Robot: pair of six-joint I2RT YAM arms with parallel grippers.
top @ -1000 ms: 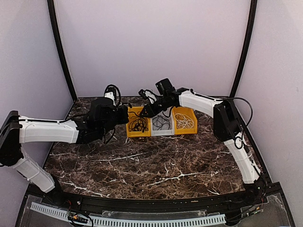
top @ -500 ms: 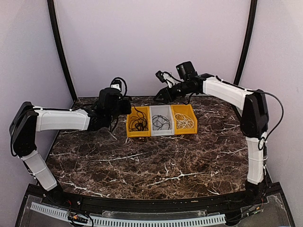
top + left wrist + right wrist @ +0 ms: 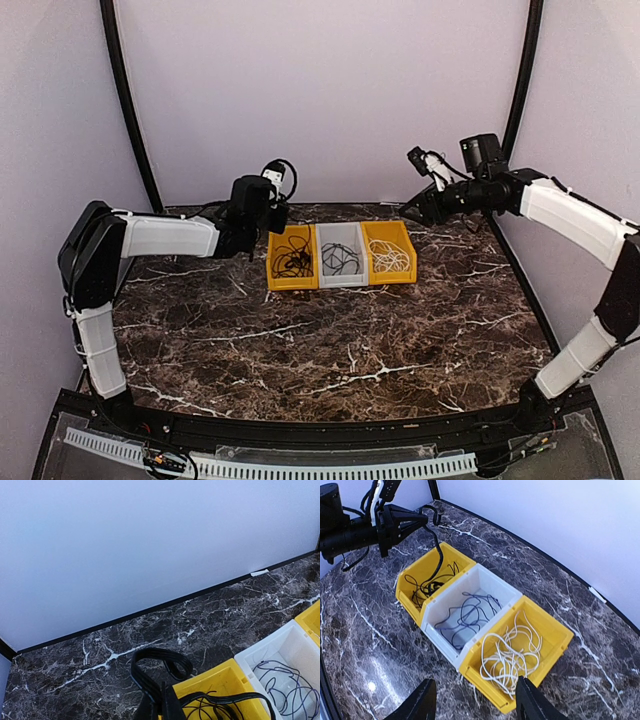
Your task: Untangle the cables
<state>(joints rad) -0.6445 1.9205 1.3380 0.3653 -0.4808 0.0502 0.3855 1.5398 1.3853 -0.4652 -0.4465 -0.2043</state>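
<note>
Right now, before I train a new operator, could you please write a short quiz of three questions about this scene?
1. True or false: the right gripper holds a cable.
2. How many bins have a cable inside? A one; B two; C three.
3. Short answer: which colour is the cable in the left gripper?

Key: 1 false, its jaws are open and empty; 2 C; 3 black.
</note>
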